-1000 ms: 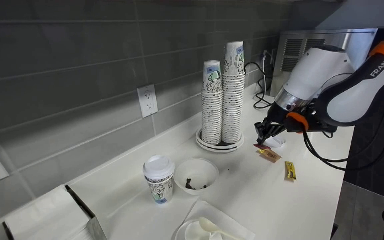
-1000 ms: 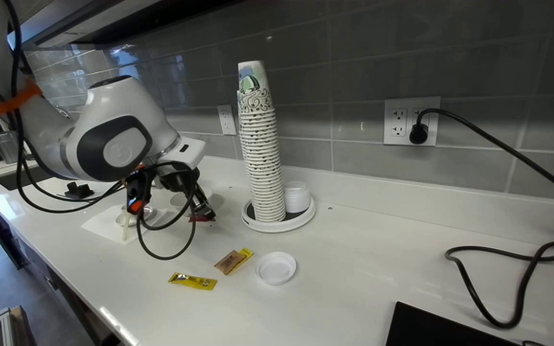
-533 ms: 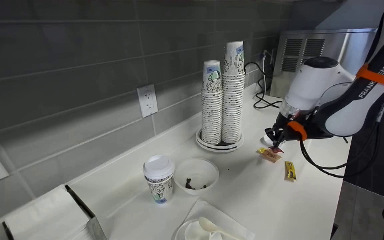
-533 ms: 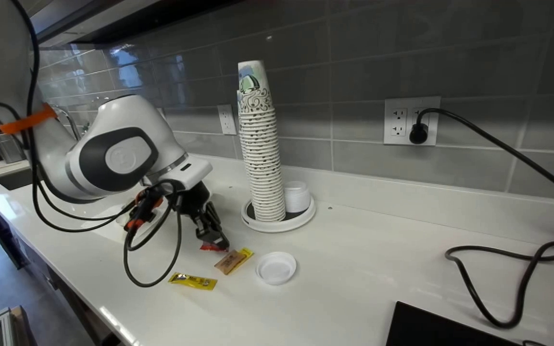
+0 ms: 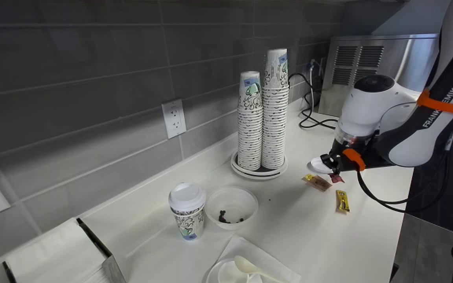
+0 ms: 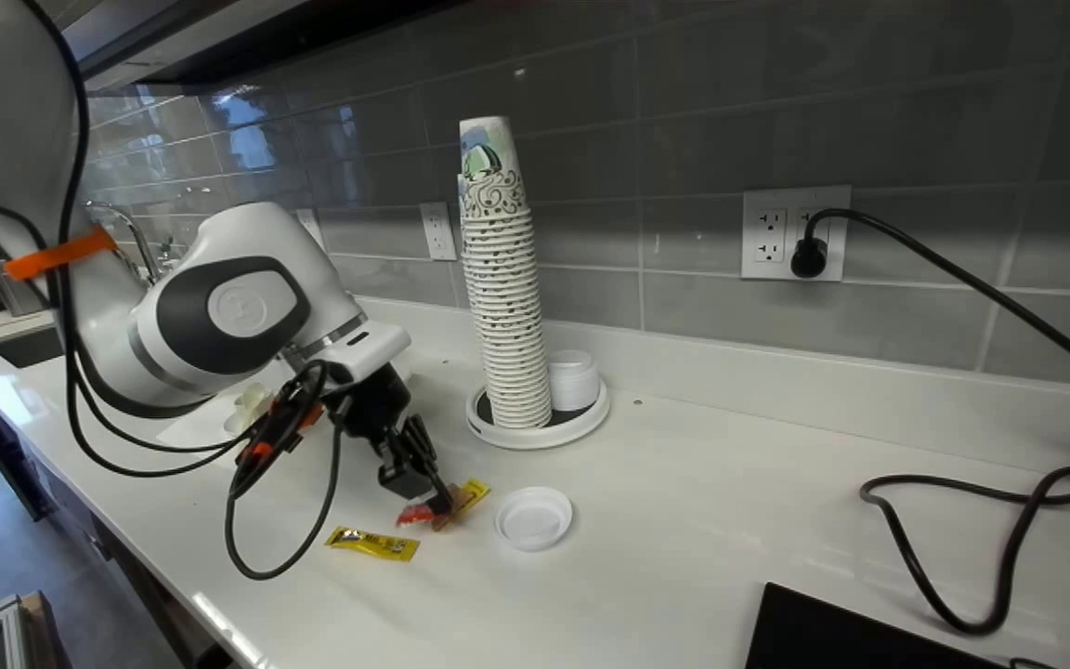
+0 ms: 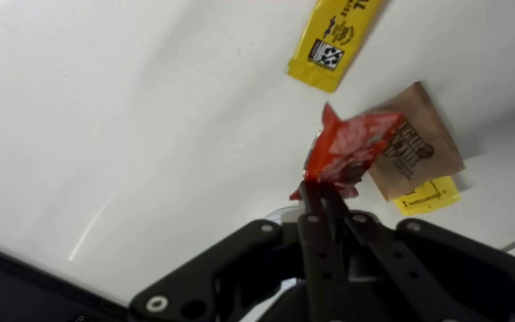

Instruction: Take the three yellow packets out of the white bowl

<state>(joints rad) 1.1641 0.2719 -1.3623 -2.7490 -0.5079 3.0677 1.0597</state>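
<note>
My gripper (image 7: pixel 322 190) is shut on a red packet (image 7: pixel 351 143), which hangs from the fingertips low over the counter. I cannot tell if it touches the counter. A yellow packet (image 5: pixel 342 201) lies alone; it also shows in the wrist view (image 7: pixel 333 42). A tan-brown packet (image 7: pixel 414 143) lies partly over another yellow packet (image 7: pixel 432 197), just beside the held red one. The white bowl (image 5: pixel 236 199) stands away from the gripper (image 5: pixel 333 171), with only small dark bits inside. In an exterior view, the gripper (image 6: pixel 442 505) partly covers the brown packet (image 6: pixel 451 520).
A shallow white lid (image 6: pixel 533 518) lies near the packets. Tall cup stacks (image 5: pixel 250 129) stand on a round tray (image 5: pixel 260 177) by the wall. A lidded paper cup (image 5: pixel 189 220) is beside the bowl. A napkin with a spoon (image 5: pixel 246 265) lies in front. A black cable (image 6: pixel 1009 557) lies on the counter.
My gripper has moved away from the white bowl and down toward the lid and packets, carrying the red packet. The other packets and the bowl have not moved.
</note>
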